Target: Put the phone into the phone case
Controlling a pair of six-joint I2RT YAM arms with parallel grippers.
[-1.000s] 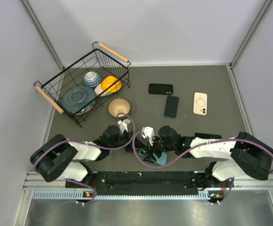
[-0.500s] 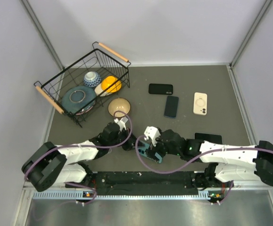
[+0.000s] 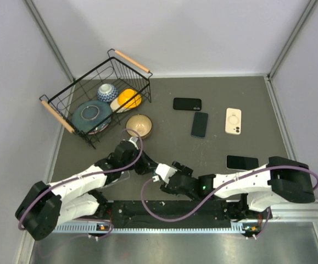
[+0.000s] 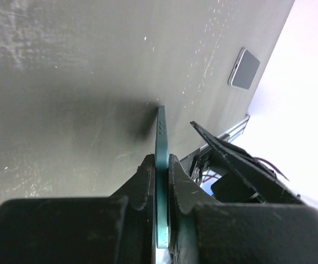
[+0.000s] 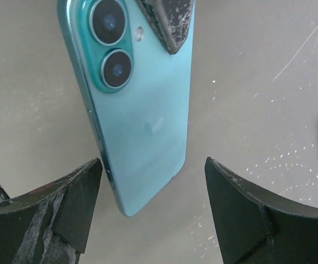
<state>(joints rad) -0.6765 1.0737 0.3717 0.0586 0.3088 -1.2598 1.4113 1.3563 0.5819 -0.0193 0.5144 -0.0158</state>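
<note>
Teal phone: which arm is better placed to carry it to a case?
Probably the left: its hand grips the teal phone across its thickness, while the right hand sits open near it, holding nothing.

A dark grey tabletop fills mid-frame, enclosed by pale lavender walls at left, top and right; a metal rail crosses the bottom.

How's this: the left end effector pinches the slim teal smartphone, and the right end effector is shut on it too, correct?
Not quite. The left end effector does pinch the slim teal smartphone, but the right end effector is open, its fingers spread wide either side of the phone; the right wrist view shows it.
</note>
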